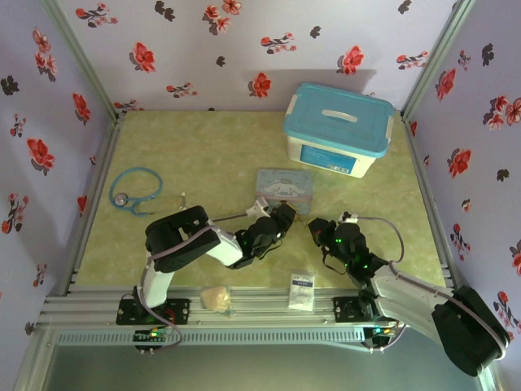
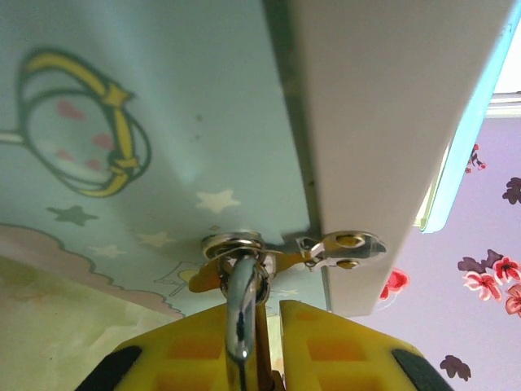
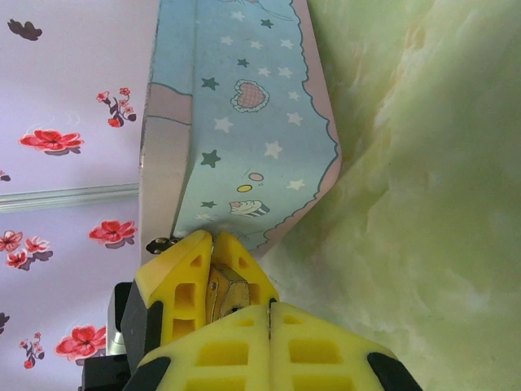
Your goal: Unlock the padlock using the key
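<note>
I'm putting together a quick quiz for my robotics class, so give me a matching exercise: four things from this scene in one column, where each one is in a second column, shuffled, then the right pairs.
Things
1. blue stethoscope
2. storage box with a blue lid
3. white sachet
4. padlock

Places
A. near edge of the table, between the arm bases
B. held in the left gripper
C. left side of the table
D. far right corner of the table

Pairs: 1-C, 2-D, 3-A, 4-B
</note>
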Motion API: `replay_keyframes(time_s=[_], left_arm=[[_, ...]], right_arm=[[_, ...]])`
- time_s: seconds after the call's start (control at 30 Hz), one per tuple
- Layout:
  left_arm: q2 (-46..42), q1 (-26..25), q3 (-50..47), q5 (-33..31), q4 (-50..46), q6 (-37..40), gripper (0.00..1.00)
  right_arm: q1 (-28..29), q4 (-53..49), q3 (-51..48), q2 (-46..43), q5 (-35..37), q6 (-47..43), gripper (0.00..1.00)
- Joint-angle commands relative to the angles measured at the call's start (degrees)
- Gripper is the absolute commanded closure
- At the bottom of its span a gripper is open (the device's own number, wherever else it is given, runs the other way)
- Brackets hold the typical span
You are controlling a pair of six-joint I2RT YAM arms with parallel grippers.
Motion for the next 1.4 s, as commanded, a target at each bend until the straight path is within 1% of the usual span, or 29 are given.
replay_keyframes(time_s=[0.0, 0.37, 0.57, 0.7, 0.83, 0.93, 1.03, 1.2, 1.27, 1.37], left_arm=[[-0.53, 0.02, 1.44, -1.2, 4.63, -0.42, 1.0], [-0.38, -0.28, 1.8, -0.53, 5.36, -0.59, 1.0], [-0.61, -0.37, 1.5, -0.26, 5.31, -0.72, 1.0], [0.12, -0.39, 1.7, -0.02, 5.57, -1.36, 1.0], [0.63, -0.71, 2.32, 0.65, 5.92, -1.91, 1.0], [0.24, -0.77, 2.64, 1.2, 5.98, -1.76, 1.0], [-0.17, -0.84, 2.95, 1.85, 5.77, -1.38, 1.0], [-0.02, -1.16, 2.2, 2.08, 5.99, -1.94, 1.0], [0.08, -1.33, 1.88, 2.1, 5.91, -1.99, 1.0], [0.54, -1.59, 1.84, 2.25, 6.0, -2.39, 1.0]], right_arm=[[0.22, 2.55, 0.34, -0.15, 0.97, -1.17, 1.0], [0.24, 4.18, 1.12, 1.78, 1.48, -1.67, 1.0], [0.31, 8.57, 0.33, 5.26, 0.6, -0.78, 1.0], [0.26, 10.08, -0.95, 4.5, 1.99, -0.3, 1.0], [0.25, 8.22, 0.92, 3.41, 1.09, -2.39, 1.0], [0.12, 8.73, 1.47, 4.92, 0.5, -2.6, 1.0], [-1.16, 13.21, 1.77, 9.19, -2.12, -2.19, 1.0], [-4.62, 21.03, 3.4, 16.3, -9.15, -1.32, 1.0], [-6.17, 21.78, 4.1, 17.44, -11.64, -1.17, 1.0], [-5.65, 19.14, 5.85, 17.12, -12.27, -2.23, 1.0]])
